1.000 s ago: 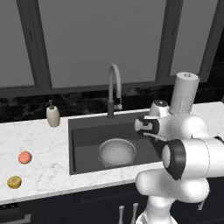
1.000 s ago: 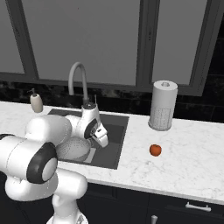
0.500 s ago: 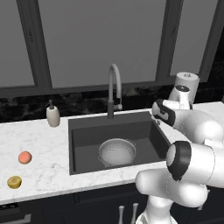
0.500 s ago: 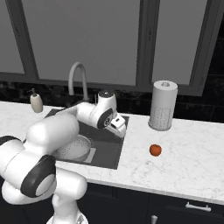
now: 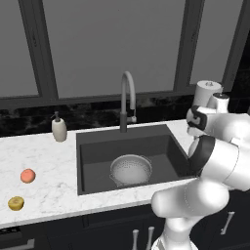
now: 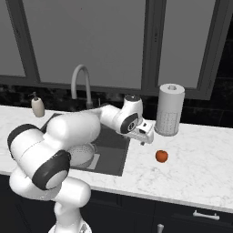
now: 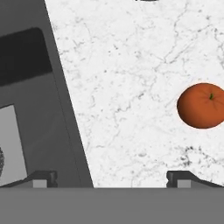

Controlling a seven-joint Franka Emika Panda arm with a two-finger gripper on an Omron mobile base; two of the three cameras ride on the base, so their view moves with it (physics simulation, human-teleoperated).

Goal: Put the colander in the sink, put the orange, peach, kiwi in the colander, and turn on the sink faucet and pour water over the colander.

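Spread wide and holding nothing, the hand (image 6: 144, 136) hangs above the marble surface (image 6: 200, 168) just right of the sink (image 5: 97, 151), with the orange (image 6: 161, 156) near it, a little further right and nearer the front edge. In the hand view the orange (image 7: 201, 105) sits off to one side, not between the two finger tips (image 7: 41, 178), so the hand is not yet lined up.

The colander (image 5: 131, 169) already rests in the sink bottom, under the faucet (image 5: 127, 100). The peach (image 5: 28, 176) and kiwi (image 5: 15, 203) lie far left on the surface, well apart from the sink.

The step in hand looks like fetching the orange. To do it well, the hand should slide sideways until the fruit is centred between the fingers, then drop straight down so the tips pass either side of its widest part before closing. A ball on smooth stone rolls easily; a finger touching it early would likely push it away. The paper towel roll (image 6: 169, 110) stands behind and should be cleared.
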